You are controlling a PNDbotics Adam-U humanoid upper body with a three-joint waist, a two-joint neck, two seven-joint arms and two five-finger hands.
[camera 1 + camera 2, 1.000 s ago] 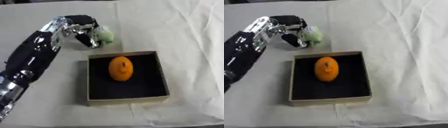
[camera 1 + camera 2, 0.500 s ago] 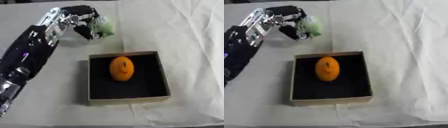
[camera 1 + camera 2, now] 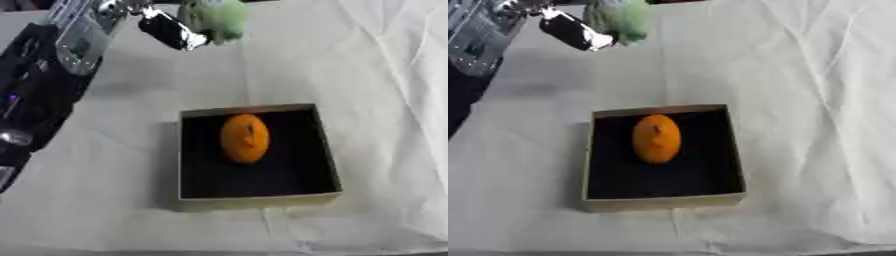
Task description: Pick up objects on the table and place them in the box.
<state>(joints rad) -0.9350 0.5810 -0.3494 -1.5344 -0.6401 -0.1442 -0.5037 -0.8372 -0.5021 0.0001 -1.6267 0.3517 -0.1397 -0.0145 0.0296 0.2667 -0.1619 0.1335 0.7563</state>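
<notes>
1. A white cloth (image 3: 376, 75) is covering the table.
2. The left hand (image 3: 171, 31) is reaching in from the upper left, grasping a pale green object (image 3: 214, 17) with curled fingers, beyond the box's far left corner.
3. A shallow cardboard box (image 3: 258, 200) with a black floor is sitting mid-table.
4. An orange fruit (image 3: 244, 138) is lying inside the box.

The left hand (image 3: 166, 27) is black with silver joints, and the round object (image 3: 214, 17) against its fingers is pale green. The box (image 3: 188, 200) has tan cardboard walls and a black inside, where an orange fruit (image 3: 244, 138) with a small dark spot lies. The tablecloth (image 3: 367, 75) is off-white.
</notes>
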